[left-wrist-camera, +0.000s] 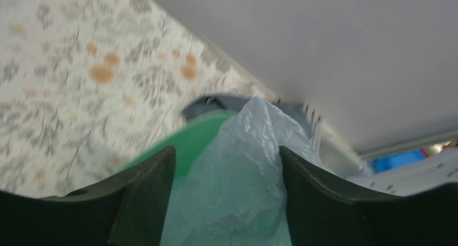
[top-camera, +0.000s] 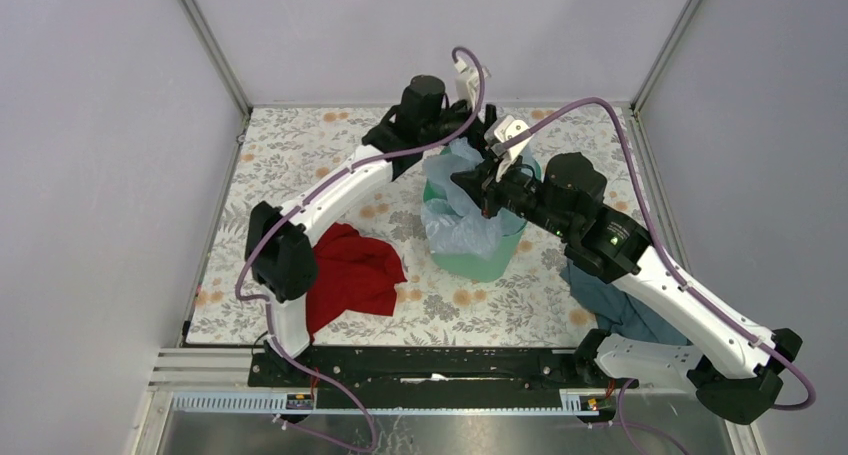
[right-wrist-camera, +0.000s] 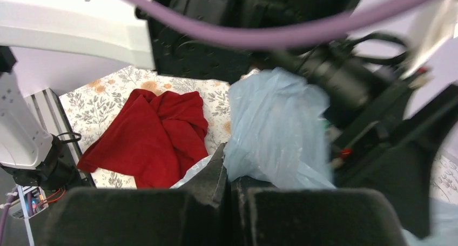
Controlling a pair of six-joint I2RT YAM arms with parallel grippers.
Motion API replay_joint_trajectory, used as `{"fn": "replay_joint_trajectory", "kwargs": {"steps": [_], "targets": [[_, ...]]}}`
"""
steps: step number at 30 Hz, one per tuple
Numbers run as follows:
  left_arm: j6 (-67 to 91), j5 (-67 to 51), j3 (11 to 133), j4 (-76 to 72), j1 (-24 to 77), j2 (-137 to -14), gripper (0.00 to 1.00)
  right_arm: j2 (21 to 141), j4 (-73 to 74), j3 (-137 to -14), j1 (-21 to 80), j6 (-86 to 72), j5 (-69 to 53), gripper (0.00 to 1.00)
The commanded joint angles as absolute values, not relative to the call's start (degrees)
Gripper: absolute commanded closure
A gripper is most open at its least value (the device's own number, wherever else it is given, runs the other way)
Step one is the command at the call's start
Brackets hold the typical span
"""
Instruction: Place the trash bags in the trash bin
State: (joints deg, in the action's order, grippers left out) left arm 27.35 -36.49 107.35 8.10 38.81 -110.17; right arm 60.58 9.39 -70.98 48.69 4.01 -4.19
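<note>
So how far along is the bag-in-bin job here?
Partly done: the pale blue trash bag sits in the mouth of the trash bin, some of it draped over the rim. In hand: the right gripper is shut on the bag; the left gripper straddles it, open. Left: getting the rest inside.

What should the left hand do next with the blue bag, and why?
Probably close the left gripper on the trash bag. Its fingers stand apart on either side of a raised fold of the bag over the trash bin, while the right gripper looks pinched shut on it, so only one arm has a grip.
</note>
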Motion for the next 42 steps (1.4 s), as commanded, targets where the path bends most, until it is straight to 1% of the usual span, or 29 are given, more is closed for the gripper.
{"fn": "replay_joint_trajectory", "kwargs": {"steps": [1,3,4,6,8,10,15,16,18,21,27,29,30,32,33,37,42], "targets": [[21.5,-33.4,96.6,8.0,38.5,-102.2,0.33,58.4,6.8,-69.7,48.5,2.7,-2.2,1.0],[21.0,-31.2,95.3,9.7,38.7,-101.8,0.39,57.4,5.7,-67.4,48.5,1.2,4.0,1.0],[20.7,-29.7,95.2,10.9,38.9,-102.0,0.4,56.9,5.4,-66.3,48.5,0.5,9.5,1.0],[20.3,-26.5,96.0,13.4,39.1,-102.7,0.4,55.8,5.1,-64.5,48.5,-4.4,18.1,1.0],[20.9,-24.2,99.4,16.8,39.0,-104.2,0.37,55.1,4.9,-63.4,48.5,-8.1,21.0,1.0],[21.9,-22.1,104.5,21.1,39.0,-105.8,0.31,55.4,5.9,-63.7,48.5,-10.7,22.5,1.0],[25.9,-21.6,113.0,24.7,37.5,-105.3,0.03,56.2,10.1,-66.4,48.5,-12.9,28.6,1.0],[26.6,-21.6,113.6,24.6,37.1,-104.5,0.01,55.8,10.3,-66.4,48.5,-12.9,29.5,1.0],[27.3,-21.2,114.0,24.3,36.1,-102.3,0.01,55.0,10.0,-66.5,48.5,-12.7,29.9,1.0],[28.3,-19.6,112.0,23.8,34.5,-98.0,0.01,54.8,10.3,-67.1,48.5,-12.5,29.9,1.0],[30.1,-15.0,98.5,20.5,29.9,-82.9,0.01,56.0,10.1,-68.2,48.5,-12.3,33.1,1.0],[29.1,-16.3,93.5,20.1,29.9,-78.1,0.01,56.5,9.8,-68.8,48.5,-12.3,34.7,1.0],[29.3,-19.2,90.0,18.7,30.0,-75.5,0.01,57.0,9.8,-69.2,48.5,-12.3,35.5,1.0],[29.5,-24.1,83.3,16.7,32.3,-71.3,0.01,57.9,9.4,-69.9,48.5,-12.0,36.6,1.0],[28.5,-23.4,81.0,17.4,34.8,-69.5,0.01,58.2,9.0,-70.0,48.6,-11.5,36.7,1.0],[22.3,-10.6,78.0,24.7,46.2,-66.3,0.01,58.8,7.4,-69.9,48.5,-10.0,36.2,1.0],[18.4,1.8,76.9,25.4,59.0,-66.8,0.01,58.5,5.8,-69.2,48.5,-9.5,34.7,1.0]]}}
